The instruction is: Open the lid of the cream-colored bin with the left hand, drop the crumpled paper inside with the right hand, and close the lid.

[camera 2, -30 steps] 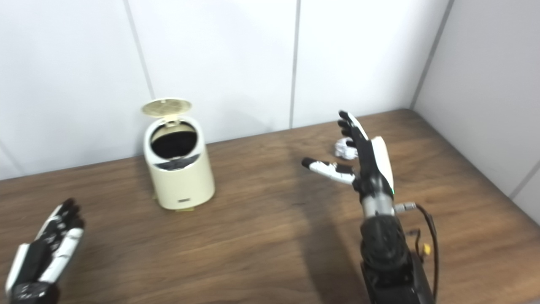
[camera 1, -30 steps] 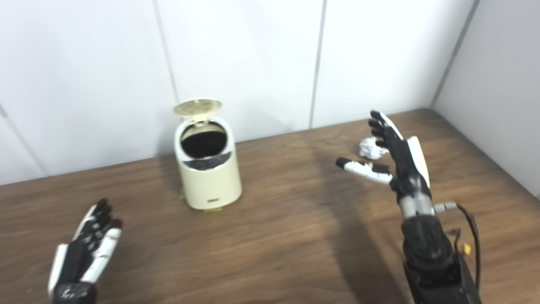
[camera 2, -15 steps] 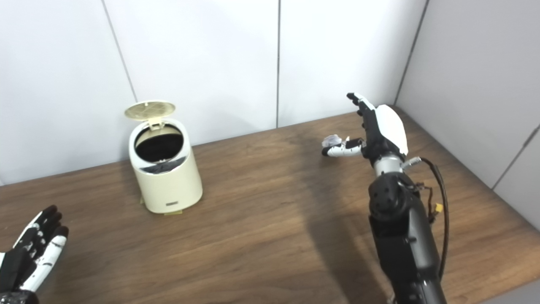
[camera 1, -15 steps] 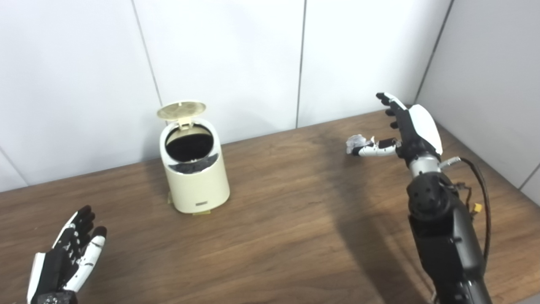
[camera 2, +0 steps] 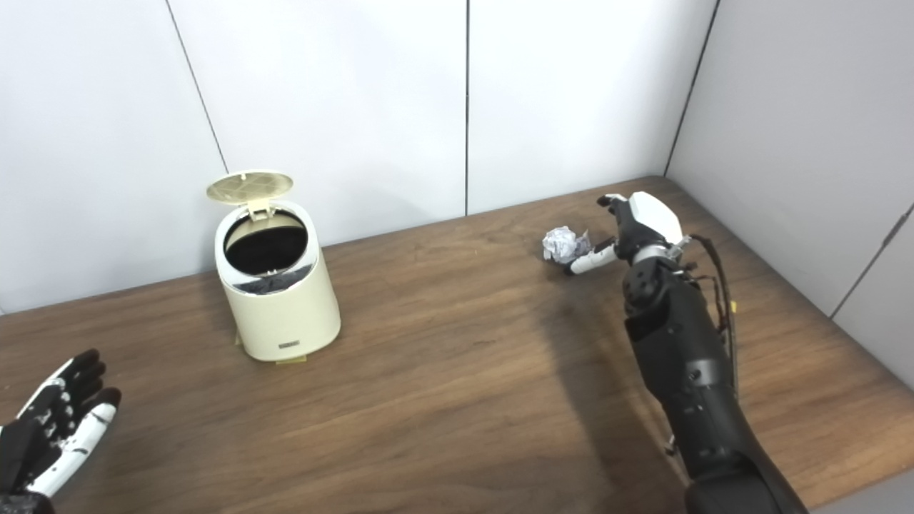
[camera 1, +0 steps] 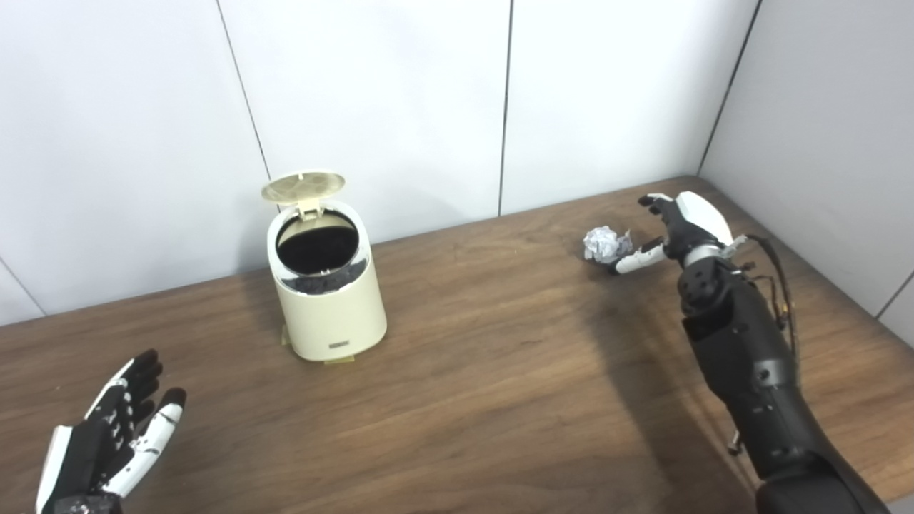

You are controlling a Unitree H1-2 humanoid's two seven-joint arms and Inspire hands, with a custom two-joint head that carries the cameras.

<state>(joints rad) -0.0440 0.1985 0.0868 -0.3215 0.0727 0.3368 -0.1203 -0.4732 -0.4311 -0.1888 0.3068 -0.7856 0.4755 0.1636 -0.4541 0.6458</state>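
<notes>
The right hand [camera 1: 678,225] has dropped lower toward the bench [camera 1: 485,385] than it was half a second ago and now sits just beside the paper ball [camera 1: 604,243], fingers spread, its thumb reaching under the near side of the ball; whether it touches the paper cannot be told. The paper ball lies on the bench near the back right corner, where it was before. The bin [camera 1: 325,285] stands well apart to the left with its lid [camera 1: 303,185] tipped up and open, unchanged. The left hand [camera 1: 107,442] rests low at the near left, fingers spread and holding nothing, as before.
</notes>
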